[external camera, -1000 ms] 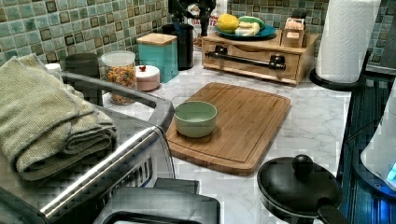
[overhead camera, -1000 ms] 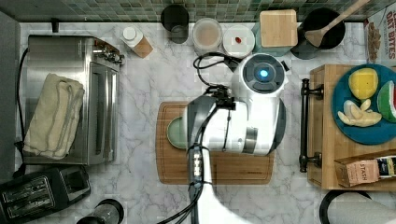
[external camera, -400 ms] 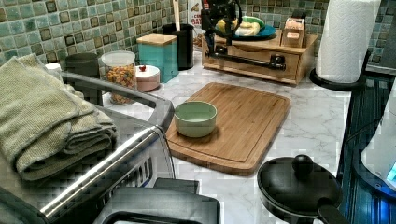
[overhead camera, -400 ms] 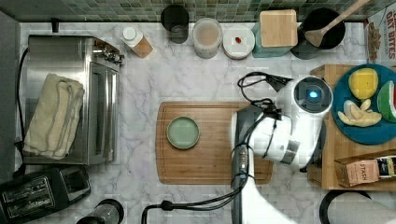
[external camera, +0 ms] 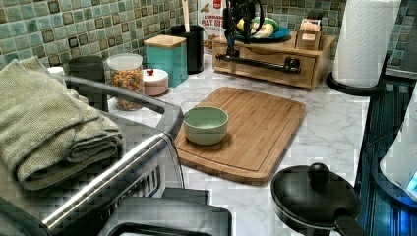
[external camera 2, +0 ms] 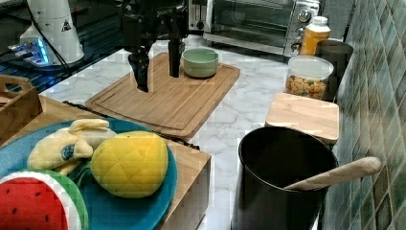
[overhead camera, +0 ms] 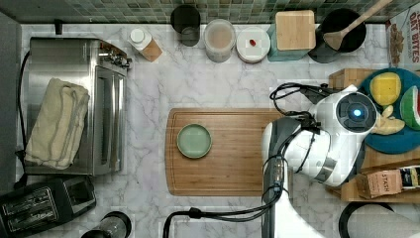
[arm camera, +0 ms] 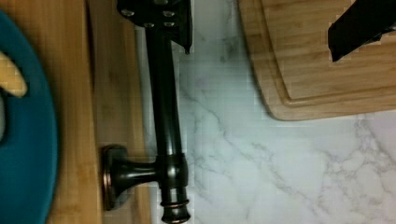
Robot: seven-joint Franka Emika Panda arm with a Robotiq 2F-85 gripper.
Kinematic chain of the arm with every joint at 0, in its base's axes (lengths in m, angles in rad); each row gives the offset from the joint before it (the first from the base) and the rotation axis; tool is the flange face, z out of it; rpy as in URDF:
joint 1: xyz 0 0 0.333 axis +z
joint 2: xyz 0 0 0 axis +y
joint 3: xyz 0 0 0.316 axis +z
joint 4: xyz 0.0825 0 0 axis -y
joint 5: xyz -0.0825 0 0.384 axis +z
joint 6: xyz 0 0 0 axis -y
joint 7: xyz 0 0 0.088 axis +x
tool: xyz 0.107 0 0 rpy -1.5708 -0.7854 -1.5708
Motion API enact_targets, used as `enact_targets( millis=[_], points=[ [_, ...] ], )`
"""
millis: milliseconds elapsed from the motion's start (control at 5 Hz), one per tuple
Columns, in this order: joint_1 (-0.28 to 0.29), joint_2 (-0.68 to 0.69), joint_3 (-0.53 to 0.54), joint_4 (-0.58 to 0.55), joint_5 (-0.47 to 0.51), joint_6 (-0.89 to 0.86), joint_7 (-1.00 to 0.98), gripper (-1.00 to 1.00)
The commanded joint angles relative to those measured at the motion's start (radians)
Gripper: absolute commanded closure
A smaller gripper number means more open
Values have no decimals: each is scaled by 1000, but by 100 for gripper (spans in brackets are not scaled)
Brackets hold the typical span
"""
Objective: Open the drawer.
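I see the gripper (external camera 2: 156, 72), fingers apart, above the handle (arm camera: 164, 112) of the closed drawer (external camera: 275, 61).

The gripper (external camera 2: 157, 67) hangs with its fingers spread wide. One finger (arm camera: 161, 18) is at the drawer handle (arm camera: 166, 116); the other finger (arm camera: 362, 25) is over the cutting board (arm camera: 327, 70). Between them is bare marble worktop (arm camera: 224, 140). Behind the handle the drawer front (external camera: 275, 61) blocks the way. A blue plate (arm camera: 25, 140) lies above it.
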Motion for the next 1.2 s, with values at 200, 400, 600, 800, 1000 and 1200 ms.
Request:
enact_targets(
  millis=[200, 400, 600, 800, 1000, 1200],
  points=[
    [-4, 38, 10, 39, -100, 123, -68, -100],
    [10, 46, -5, 33, -148, 116, -19, -100],
    [7, 42, -18, 27, -183, 102, 8, -100],
    [4, 50, -47, 29, -176, 106, -28, -100],
    [-9, 69, -59, 55, -202, 75, -10, -100],
    [-32, 73, -65, 25, -143, 107, -42, -100]
  ],
)
